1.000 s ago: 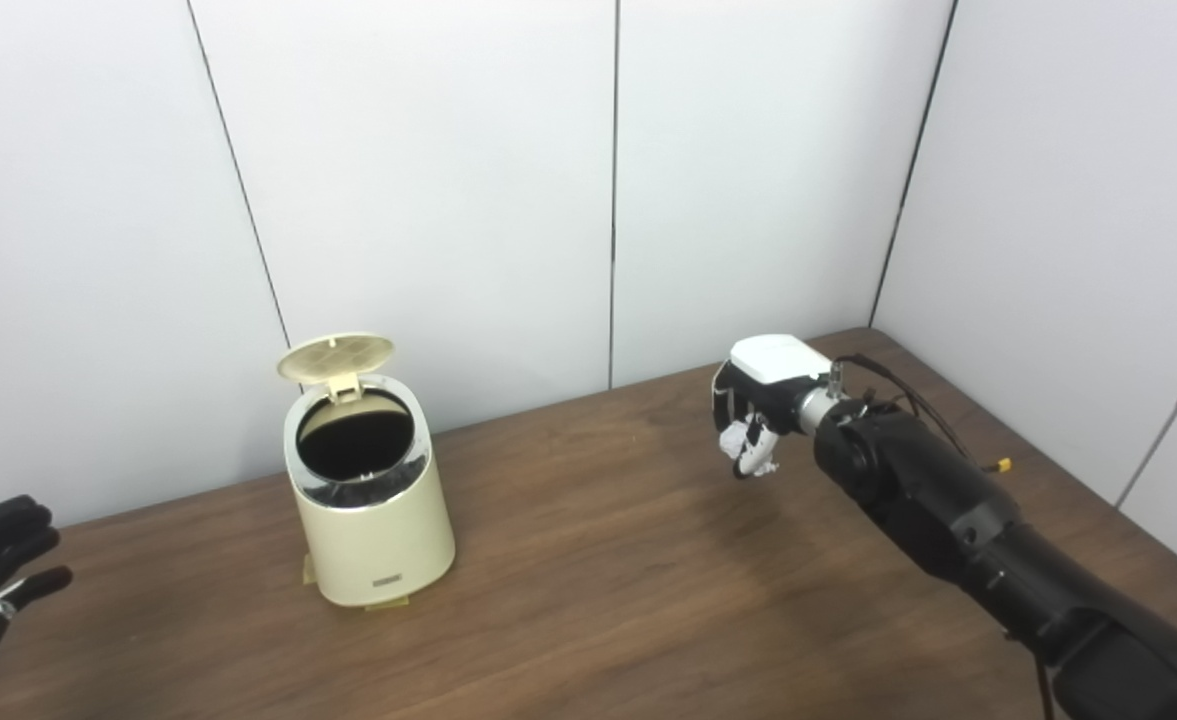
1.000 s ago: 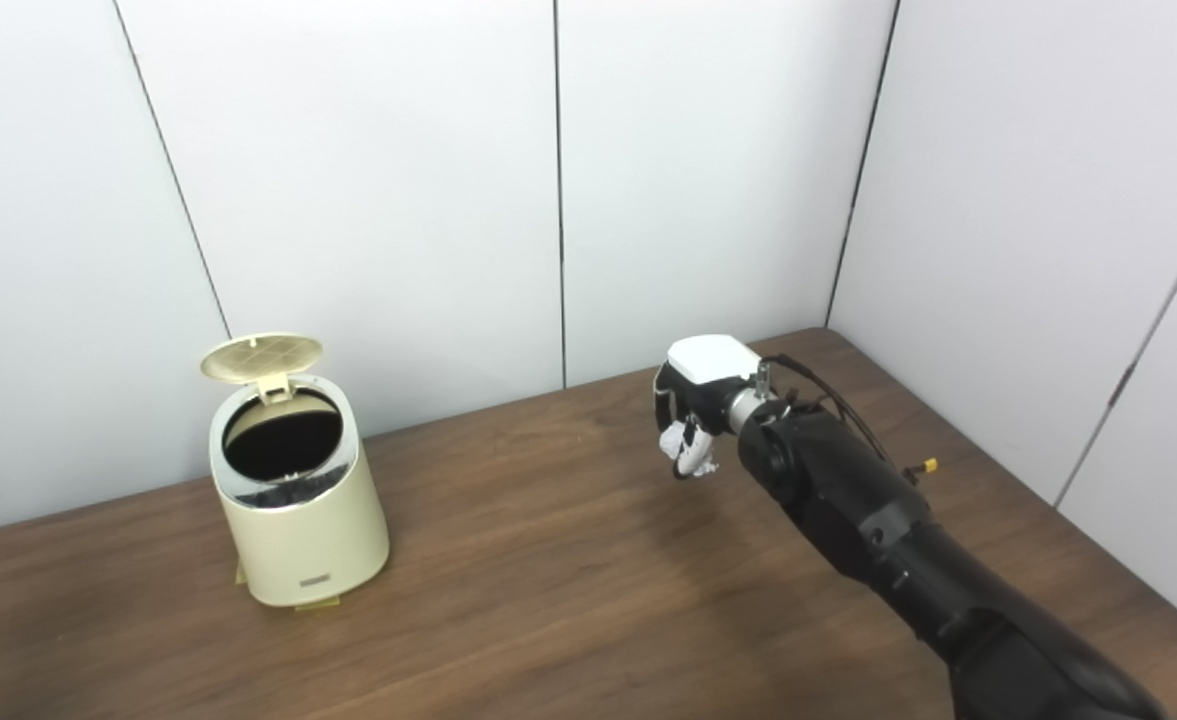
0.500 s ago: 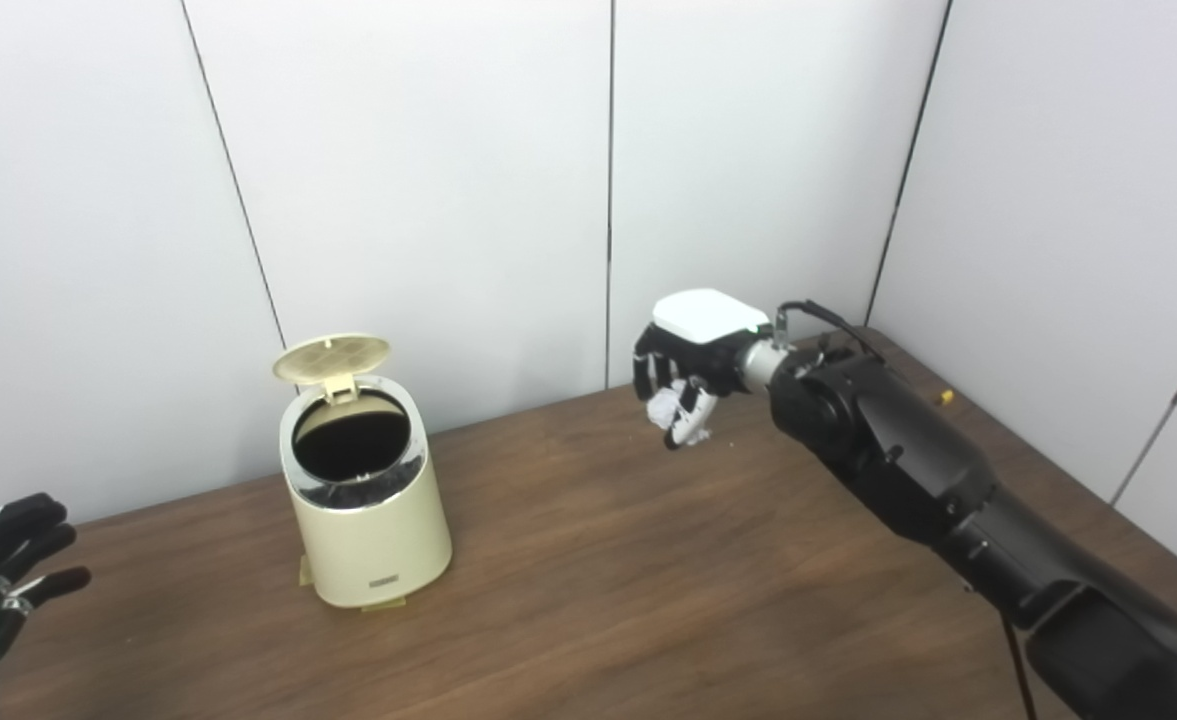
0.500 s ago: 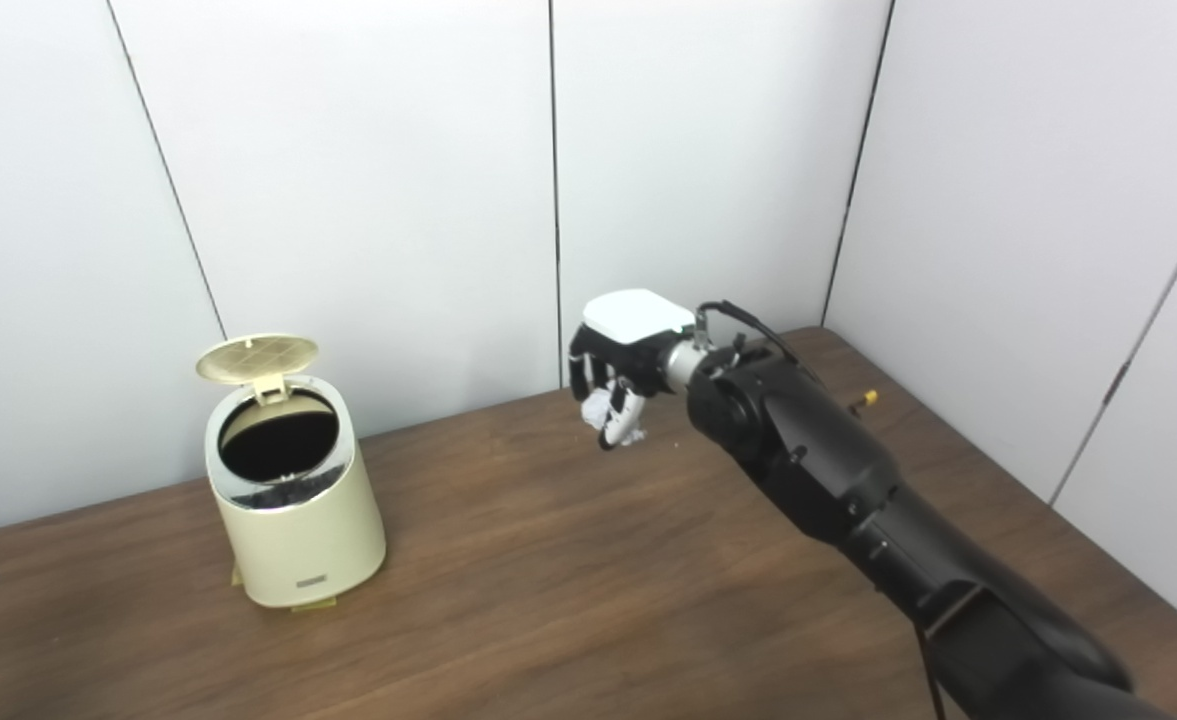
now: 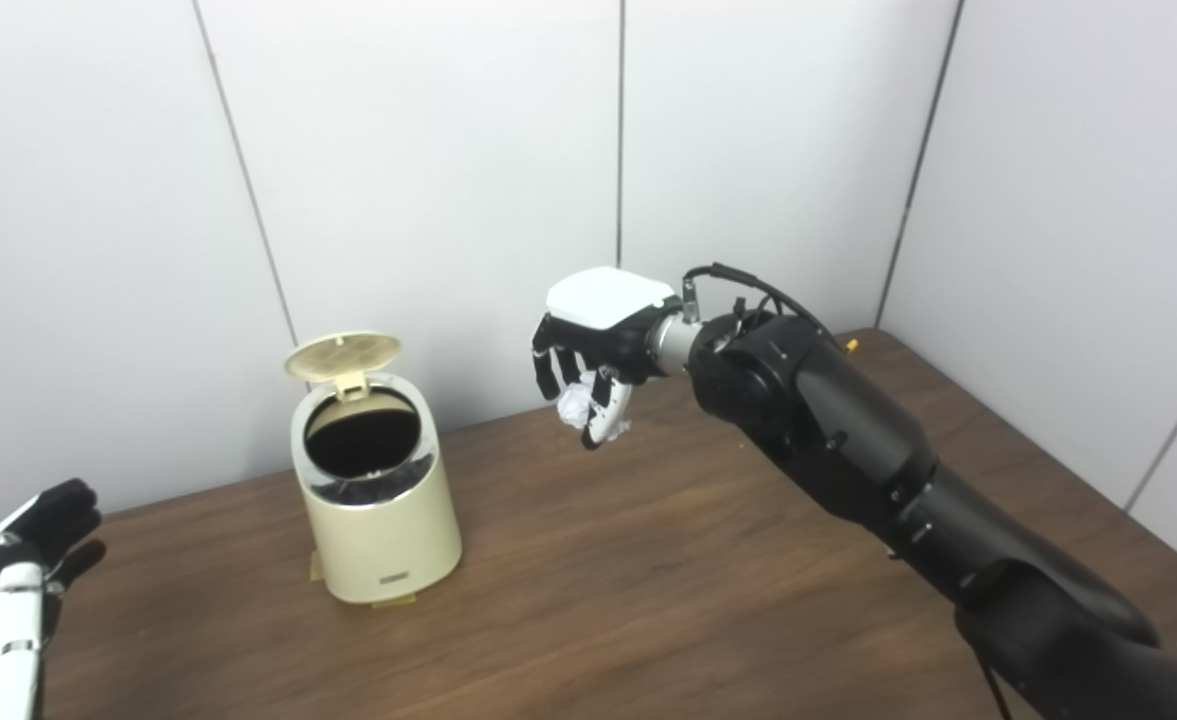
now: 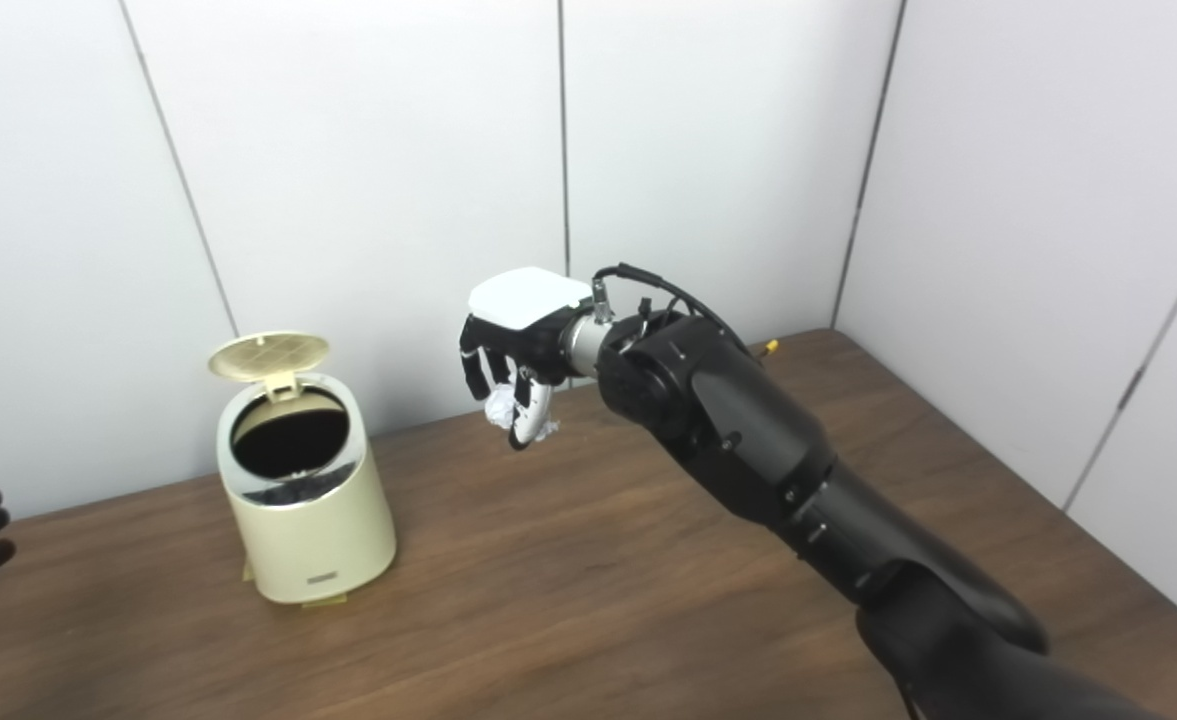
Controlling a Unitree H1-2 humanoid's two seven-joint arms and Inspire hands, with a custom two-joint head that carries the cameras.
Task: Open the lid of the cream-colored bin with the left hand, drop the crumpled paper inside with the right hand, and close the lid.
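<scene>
The black right hand with its white back plate hangs in the air above the table, fingers curled downward and closed around the one small crumpled ball of white paper, which peeks out between the fingers and the thumb. That hand and its paper sit up off the wood, to the right of the bin and apart from it, not yet over the opening. The right arm behind it stretches back toward the near right corner. The single cream-colored round bin stands on the left part of the brown wooden table, near the far white wall; its round cream lid is tipped up and back on its hinge, so the dark inside is exposed. At the near left edge the black left hand waits well clear of the bin, holding nothing, its fingers loosely spread.
</scene>
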